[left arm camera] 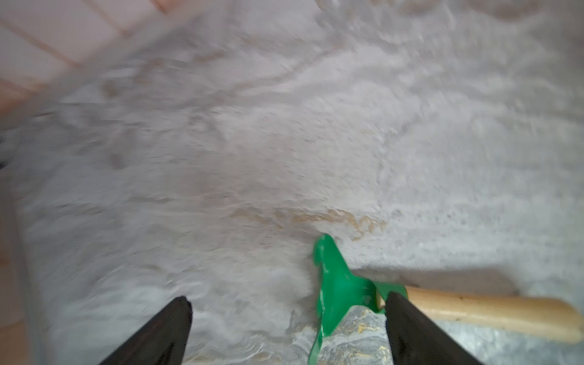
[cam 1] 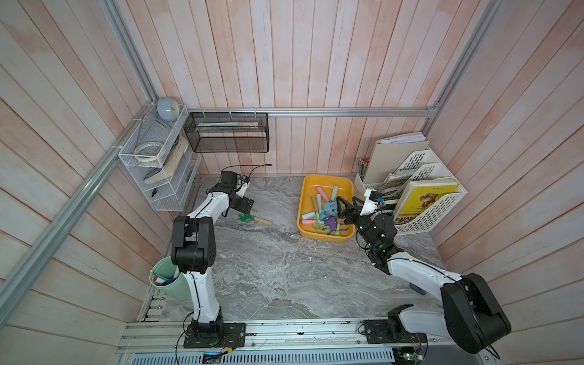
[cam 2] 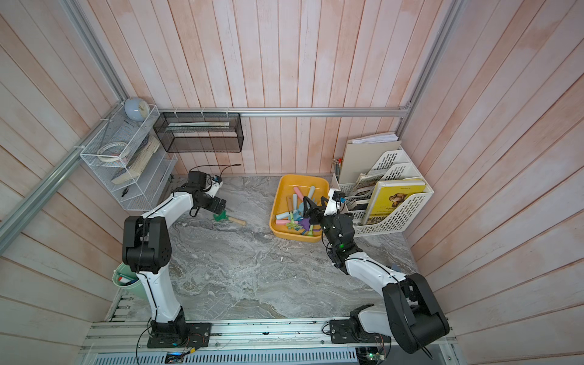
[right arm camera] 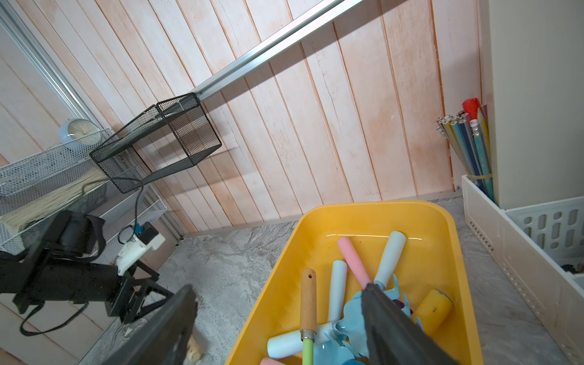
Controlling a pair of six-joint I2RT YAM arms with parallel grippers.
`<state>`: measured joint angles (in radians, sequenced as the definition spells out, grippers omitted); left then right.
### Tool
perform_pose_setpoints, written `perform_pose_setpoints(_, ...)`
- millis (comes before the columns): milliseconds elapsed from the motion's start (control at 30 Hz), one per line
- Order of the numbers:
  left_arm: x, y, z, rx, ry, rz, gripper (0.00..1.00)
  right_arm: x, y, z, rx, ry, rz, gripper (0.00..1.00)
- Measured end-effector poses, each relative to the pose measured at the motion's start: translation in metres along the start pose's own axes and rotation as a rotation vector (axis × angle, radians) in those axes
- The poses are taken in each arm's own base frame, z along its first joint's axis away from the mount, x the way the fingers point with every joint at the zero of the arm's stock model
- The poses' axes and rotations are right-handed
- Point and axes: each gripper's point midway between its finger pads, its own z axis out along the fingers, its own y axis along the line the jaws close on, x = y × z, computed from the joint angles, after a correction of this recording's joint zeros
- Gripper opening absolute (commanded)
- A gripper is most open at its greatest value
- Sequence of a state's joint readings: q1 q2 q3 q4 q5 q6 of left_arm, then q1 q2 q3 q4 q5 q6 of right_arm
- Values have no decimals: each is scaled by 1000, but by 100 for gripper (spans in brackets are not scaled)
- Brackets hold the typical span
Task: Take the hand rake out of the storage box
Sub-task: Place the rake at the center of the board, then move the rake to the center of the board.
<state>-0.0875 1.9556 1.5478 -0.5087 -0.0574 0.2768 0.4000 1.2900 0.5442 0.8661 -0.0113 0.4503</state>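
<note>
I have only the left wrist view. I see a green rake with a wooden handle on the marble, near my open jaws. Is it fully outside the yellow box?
Observer: Yes. In a top view the hand rake lies on the table, well apart from the storage box.
Operator: Where is the right gripper?
Observer: The right gripper hangs open over the box, holding nothing.
Operator: What is inside the box?
Observer: Several pastel tools, blue, pink and purple, lie piled there.
</note>
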Motion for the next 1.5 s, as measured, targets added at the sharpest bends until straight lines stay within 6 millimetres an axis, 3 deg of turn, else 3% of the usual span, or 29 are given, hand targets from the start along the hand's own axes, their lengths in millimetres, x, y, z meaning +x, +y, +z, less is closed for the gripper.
perform_pose_setpoints(100,-41,-6,-38,-111,-106,-281,100,0,1,-1,-5,4,-3,84)
perform_pose_setpoints(200,-56,-50,-68,-68,-211,-486,100,1,1,-1,-5,11,-3,84)
perform_pose_setpoints(333,-31,-134,-73,55,-218,-631,100,-4,3,-5,-6,6,-10,84)
perform_pose_setpoints(400,-10,-152,-61,75,-172,-692,100,-9,6,-7,-11,-5,-11,84)
perform_pose_setpoints(500,17,-145,-38,37,-106,-799,100,-15,9,-11,-17,-17,-16,84)
perform_pose_setpoints(700,34,-116,-10,2,-93,-947,100,-17,9,-12,-17,-18,-34,84)
perform_pose_setpoints(967,64,-112,29,-3,-15,-978,85,1,0,-8,10,40,-37,84)
perform_pose_setpoints(1233,58,-108,42,33,-3,-929,50,7,-2,-8,20,61,-43,84)
perform_pose_setpoints(1500,44,-102,58,58,71,-796,45,10,-4,-6,26,75,-51,84)
